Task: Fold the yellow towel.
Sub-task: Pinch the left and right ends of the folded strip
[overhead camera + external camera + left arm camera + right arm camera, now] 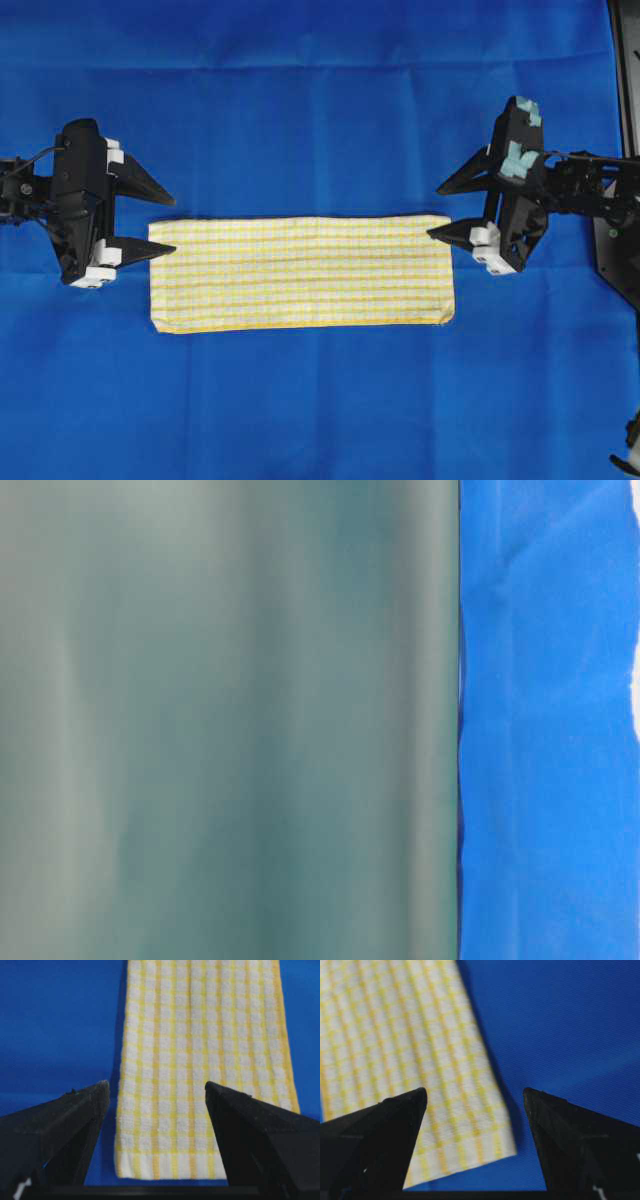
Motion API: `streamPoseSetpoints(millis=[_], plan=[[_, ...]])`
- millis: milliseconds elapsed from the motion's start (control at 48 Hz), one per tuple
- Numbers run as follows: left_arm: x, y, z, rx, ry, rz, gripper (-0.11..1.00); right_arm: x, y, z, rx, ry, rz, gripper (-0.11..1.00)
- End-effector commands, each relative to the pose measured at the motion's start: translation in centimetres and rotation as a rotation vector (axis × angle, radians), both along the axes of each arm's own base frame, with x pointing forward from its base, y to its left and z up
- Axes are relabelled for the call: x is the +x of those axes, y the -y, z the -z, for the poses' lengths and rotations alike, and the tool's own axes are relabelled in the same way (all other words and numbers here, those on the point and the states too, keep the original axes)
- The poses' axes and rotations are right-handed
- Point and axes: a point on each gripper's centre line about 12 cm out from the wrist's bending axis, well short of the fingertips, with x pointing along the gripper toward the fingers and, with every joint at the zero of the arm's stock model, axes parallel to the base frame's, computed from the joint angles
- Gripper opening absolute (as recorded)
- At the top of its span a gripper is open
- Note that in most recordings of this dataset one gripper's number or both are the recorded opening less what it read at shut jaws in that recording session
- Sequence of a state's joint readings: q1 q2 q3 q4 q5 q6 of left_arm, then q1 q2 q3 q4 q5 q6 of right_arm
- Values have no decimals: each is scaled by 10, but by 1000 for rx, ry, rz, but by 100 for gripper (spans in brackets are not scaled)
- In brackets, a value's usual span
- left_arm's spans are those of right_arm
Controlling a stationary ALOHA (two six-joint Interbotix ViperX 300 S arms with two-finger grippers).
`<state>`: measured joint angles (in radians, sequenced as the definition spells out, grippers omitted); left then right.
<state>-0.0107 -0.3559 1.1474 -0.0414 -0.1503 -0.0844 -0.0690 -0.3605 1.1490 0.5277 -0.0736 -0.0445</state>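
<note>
Towel (300, 272) folded into a flat strip on blue cloth (320, 110), left hand (165, 222) spread wide at one end, right hand (447, 211) gaping empty at the other.

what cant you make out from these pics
- Table-level view: a blurred grey-green surface fills most of the frame; what it is cannot be told, and it hides towel and grippers.
- Left wrist view: the towel runs off the top edge; its far end is cut off.
- Right wrist view: the towel is blurred and cut off at top and left.
- Overhead view: how many layers the towel has is not visible.
</note>
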Motion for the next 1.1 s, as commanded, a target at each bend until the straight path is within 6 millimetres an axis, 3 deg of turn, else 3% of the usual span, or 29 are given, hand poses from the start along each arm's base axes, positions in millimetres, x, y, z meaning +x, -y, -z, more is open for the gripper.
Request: streamPoseSetpoints(millis=[0,313,625,729,917,959,1084], plan=[[1,-4,3,0,-9,-14,71,5,4,1,-7,-6,10,77],[9,-11,51,-1,-193,-40,71,11,7,34,5,-134,22,77],[8,-16,59,-11,-225,-66,68,12,8,52,10,-196,27,70],[9,-16,59,-12,-236,-67,55,13,8,51,2,-197,16,55],[5,-15,63,-13,-293,-63,8,14,6,50,-9,-197,-7,6],[5,-16,63,-13,-299,-63,2,14,6,50,-8,-195,-6,2],[6,-16,62,-8,-307,-57,2,16,6,46,-8,-177,0,2]])
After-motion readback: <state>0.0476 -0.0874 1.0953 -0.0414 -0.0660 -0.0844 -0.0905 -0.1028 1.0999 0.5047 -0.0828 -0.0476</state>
